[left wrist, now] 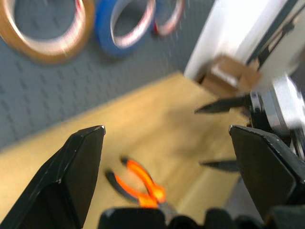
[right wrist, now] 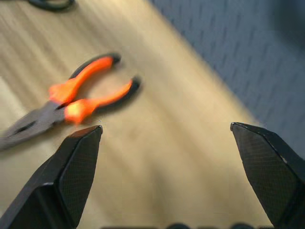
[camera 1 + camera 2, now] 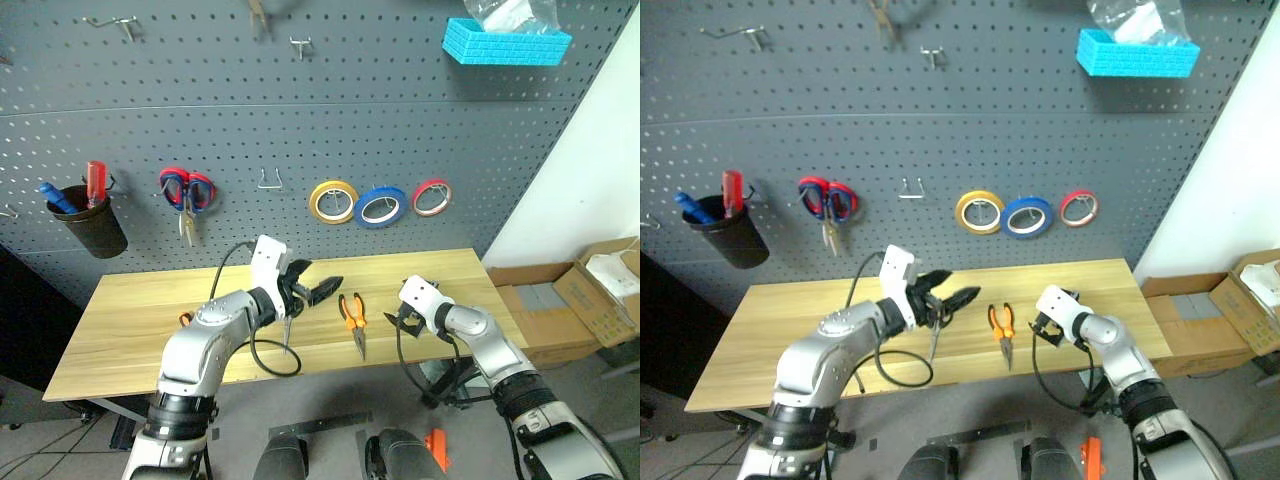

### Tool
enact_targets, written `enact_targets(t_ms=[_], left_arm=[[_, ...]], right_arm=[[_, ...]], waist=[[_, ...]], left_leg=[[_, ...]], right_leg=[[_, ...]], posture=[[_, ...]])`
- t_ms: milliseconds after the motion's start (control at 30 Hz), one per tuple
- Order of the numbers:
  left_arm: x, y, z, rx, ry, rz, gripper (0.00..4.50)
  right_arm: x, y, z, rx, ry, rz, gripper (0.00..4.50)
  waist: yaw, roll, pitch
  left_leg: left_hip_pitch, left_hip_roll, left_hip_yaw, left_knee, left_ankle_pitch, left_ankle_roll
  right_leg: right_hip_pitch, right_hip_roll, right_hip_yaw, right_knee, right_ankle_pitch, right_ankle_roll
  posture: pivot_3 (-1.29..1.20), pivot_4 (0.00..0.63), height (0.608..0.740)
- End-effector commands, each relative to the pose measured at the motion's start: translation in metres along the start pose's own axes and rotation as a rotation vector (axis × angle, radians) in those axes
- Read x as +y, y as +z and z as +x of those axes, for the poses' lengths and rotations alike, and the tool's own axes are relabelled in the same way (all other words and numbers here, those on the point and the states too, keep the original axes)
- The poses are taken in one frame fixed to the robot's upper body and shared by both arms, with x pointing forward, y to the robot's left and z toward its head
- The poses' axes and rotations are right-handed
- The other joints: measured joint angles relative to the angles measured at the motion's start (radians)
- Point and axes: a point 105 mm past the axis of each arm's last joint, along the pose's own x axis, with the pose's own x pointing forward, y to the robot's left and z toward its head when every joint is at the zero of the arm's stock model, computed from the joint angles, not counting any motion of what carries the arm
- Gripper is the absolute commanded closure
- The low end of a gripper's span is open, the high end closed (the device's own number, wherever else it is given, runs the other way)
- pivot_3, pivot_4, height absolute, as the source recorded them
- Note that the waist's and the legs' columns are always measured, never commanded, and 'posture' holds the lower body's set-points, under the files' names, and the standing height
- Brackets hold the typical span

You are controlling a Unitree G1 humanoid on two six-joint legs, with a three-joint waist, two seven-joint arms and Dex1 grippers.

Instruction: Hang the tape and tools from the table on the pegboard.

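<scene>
Blue tape (image 3: 381, 206) hangs on the pegboard (image 3: 300, 120), between a yellow roll (image 3: 333, 200) and a red roll (image 3: 432, 197); all three sit in a row above the rear edge of the bench (image 3: 130, 320), toward its right end.

Orange-and-black pliers (image 3: 353, 318) lie flat on the bench top, right of centre, handles toward the pegboard, nose toward the front edge. Slim scissors (image 3: 287, 335) lie just left of the pliers, partly hidden behind the left arm; long blades point to the front edge. A small orange-handled tool (image 3: 186, 319) shows at the left arm's elbow, mostly hidden.

Left end effector (image 3: 312, 285): released, fingers spread wide, nothing between them. It hangs over the middle of the bench, above the scissors, pointing toward the right end. Its wrist view looks past the spread fingers to the pliers and the tape rolls.

Right end effector (image 3: 395, 322): released, fingers wide apart, empty. It sits low over the middle of the bench's depth, right of centre, just right of the pliers, not touching them. In the right wrist view the pliers lie beyond the finger (image 2: 71, 176) tips.

Red-and-blue scissors (image 3: 187, 196) hang on the pegboard at left. A dark cup (image 3: 95, 225) with screwdrivers hangs further left.
</scene>
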Motion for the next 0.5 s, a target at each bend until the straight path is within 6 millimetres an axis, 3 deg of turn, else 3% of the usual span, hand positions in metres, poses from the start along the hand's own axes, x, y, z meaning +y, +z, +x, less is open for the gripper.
enact_targets(t_ms=[33, 200, 300, 500], left_arm=[[-0.006, -0.001, -0.009, -0.010, 0.016, 0.028, 0.00], [0.002, -0.036, -0.039, 0.088, 0.105, 0.038, 0.00], [0.004, -0.046, -0.053, 0.111, 0.149, 0.025, 0.00], [0.004, -0.057, -0.072, 0.143, 0.202, 0.009, 0.00]], right_arm=[[-0.005, 0.026, 0.000, 0.022, -0.036, 0.135, 0.03], [0.011, 0.051, 0.021, 0.133, -0.031, 0.421, 0.03], [0.020, 0.057, 0.027, 0.196, -0.040, 0.519, 0.03], [0.043, 0.059, 0.037, 0.313, -0.034, 0.693, 0.03]], waist=[[0.001, 0.000, 0.021], [-0.006, 0.008, 0.065], [-0.003, 0.008, 0.086], [0.017, 0.013, 0.097]], left_leg=[[0.001, 0.000, -0.004, 0.000, 0.000, -0.001], [0.002, 0.000, -0.012, -0.001, -0.004, -0.006], [0.003, 0.000, -0.020, 0.000, -0.004, -0.006], [-0.023, -0.001, -0.015, -0.001, 0.000, 0.000]], right_leg=[[0.000, 0.001, 0.000, 0.000, 0.000, -0.001], [-0.002, 0.001, -0.003, 0.000, -0.001, -0.001], [-0.004, -0.002, -0.006, -0.002, -0.001, -0.001], [-0.022, -0.006, -0.011, -0.007, 0.000, -0.001]], posture=[[0.05, 0.228, 0.740], [0.06, 0.285, 0.740], [0.08, 0.302, 0.740], [0.10, 0.318, 0.740]])
